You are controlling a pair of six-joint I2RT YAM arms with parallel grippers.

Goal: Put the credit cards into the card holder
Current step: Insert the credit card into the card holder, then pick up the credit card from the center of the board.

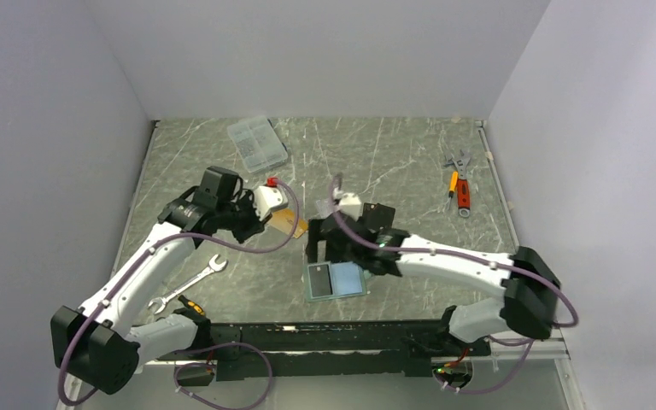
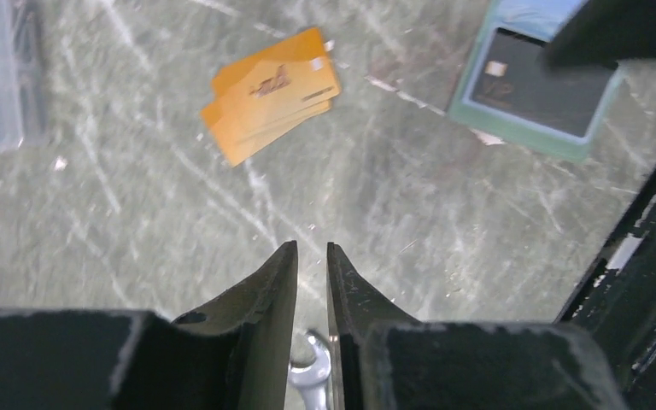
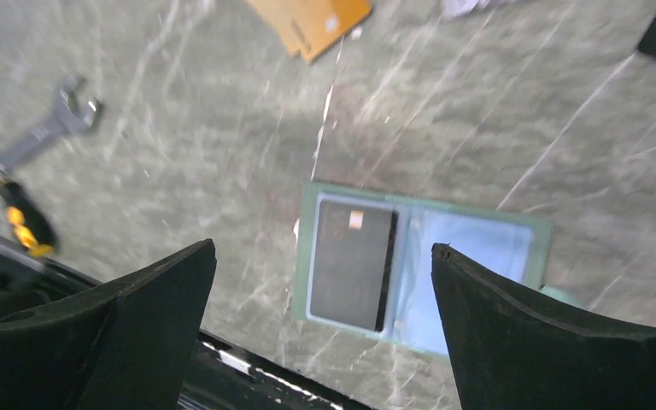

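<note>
Card holder (image 1: 336,279): lies spread open and flat on the counter (image 1: 393,162), near the front edge, between the two arms. Shows a grey-green border and a light blue inside. Holds a dark card (image 3: 350,265) with a small pale chip in its left half. Right half bare, light blue.

Orange card (image 2: 272,92): rests flat on the counter, apart from the card holder, further back and to its left. Sits at a slant, with a second orange edge showing underneath. Cannot tell how many cards in that small pile.

Left hand (image 2: 311,248): hangs above the counter, short of the orange card, touching nothing. Nearly closed, fingers drawn to a thin slit, nothing gripped in it. In its wrist view, faces the orange card ahead, with the card holder off to the upper right.

Right hand (image 3: 322,248): spread wide, fingers far apart, empty. Hovers above the card holder, framing it between the two black fingers in the wrist view, clear of it and of the dark card.

Elsewhere on the counter:
- silver spanner (image 1: 190,284) beside the left arm
- yellow-and-black handle (image 1: 190,302) just beside the spanner's near end
- clear compartment box (image 1: 257,143) at the back left
- orange-handled tools (image 1: 459,192) at the back right, well apart from the cards
</note>
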